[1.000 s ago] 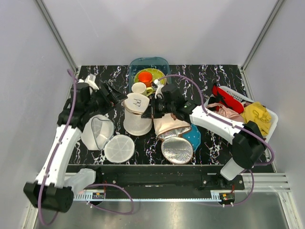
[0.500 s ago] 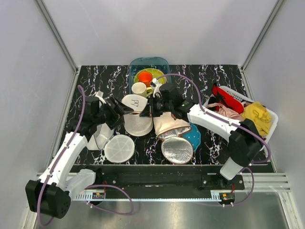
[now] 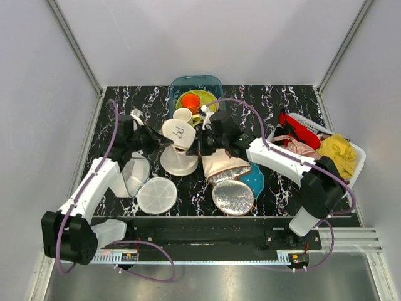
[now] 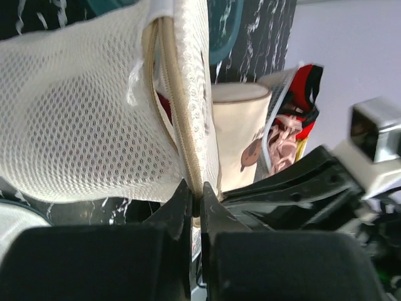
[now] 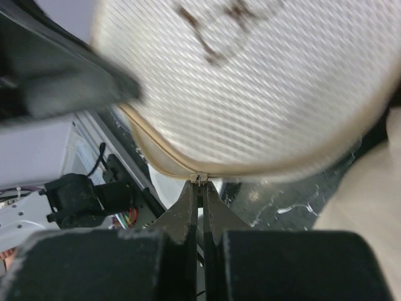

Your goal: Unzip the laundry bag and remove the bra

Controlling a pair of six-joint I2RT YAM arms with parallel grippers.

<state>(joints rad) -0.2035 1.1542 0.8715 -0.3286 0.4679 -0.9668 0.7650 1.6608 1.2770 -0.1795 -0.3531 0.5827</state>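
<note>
Laundry bag looks partly unzipped: left gripper pinches its seam, right gripper pinches the zipper pull; maroon bra sits inside, not yet removed.

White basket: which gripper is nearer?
Right. The right gripper holds the mesh bag on the side facing the basket; the left gripper holds its opposite side, farther away.

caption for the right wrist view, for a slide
Right tool shut on the zipper pull at the rim of the white mesh laundry bag.
</note>
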